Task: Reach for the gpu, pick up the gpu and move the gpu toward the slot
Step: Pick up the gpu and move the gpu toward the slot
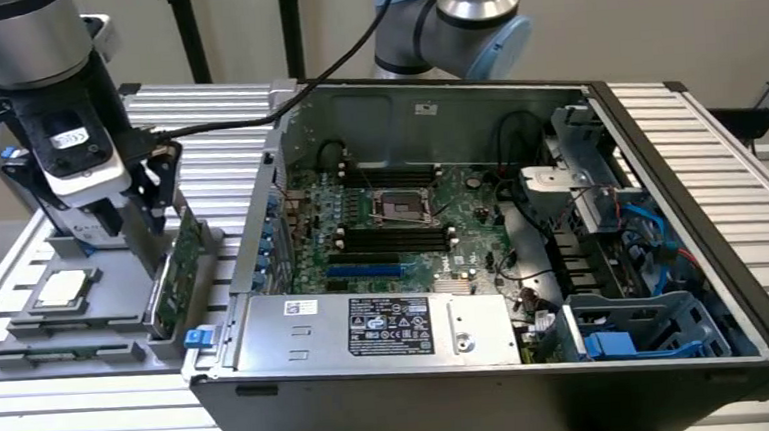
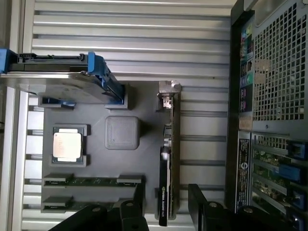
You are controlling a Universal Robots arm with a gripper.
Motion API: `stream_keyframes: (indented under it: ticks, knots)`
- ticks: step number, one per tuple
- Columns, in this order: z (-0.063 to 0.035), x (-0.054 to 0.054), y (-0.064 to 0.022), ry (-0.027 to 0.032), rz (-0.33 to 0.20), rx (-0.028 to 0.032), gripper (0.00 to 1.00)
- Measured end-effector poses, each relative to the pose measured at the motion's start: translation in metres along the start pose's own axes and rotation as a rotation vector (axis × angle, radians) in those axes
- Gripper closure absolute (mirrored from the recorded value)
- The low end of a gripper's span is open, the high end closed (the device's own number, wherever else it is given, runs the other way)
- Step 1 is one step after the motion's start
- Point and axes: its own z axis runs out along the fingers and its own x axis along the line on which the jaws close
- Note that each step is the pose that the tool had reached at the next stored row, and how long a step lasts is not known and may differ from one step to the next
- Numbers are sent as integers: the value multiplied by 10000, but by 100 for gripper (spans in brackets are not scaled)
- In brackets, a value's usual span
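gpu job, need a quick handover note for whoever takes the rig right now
Claw: open, one finger on each side of the gpu, not closed on it.
Gpu: standing on edge in the grey tray, beside the open computer case.
Under way: the reach.
Left: the pick-up and the move toward the slot.

We seem to be in a robotics lab, at a bench set up for computer assembly. We see an industrial robot arm [image 1: 460, 21] standing behind an opened desktop computer case [image 1: 504, 409] with its motherboard [image 1: 399, 225] exposed. Both sit on a ribbed aluminium table [image 1: 721, 155], beside a grey fixture tray [image 1: 107, 263] holding loose components, with plain walls behind.
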Motion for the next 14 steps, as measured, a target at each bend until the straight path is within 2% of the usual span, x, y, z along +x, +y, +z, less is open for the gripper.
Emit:
stream_keyframes:
  ticks: [14]
  knots:
    - [253,1,-18,-62,-3,1,52]
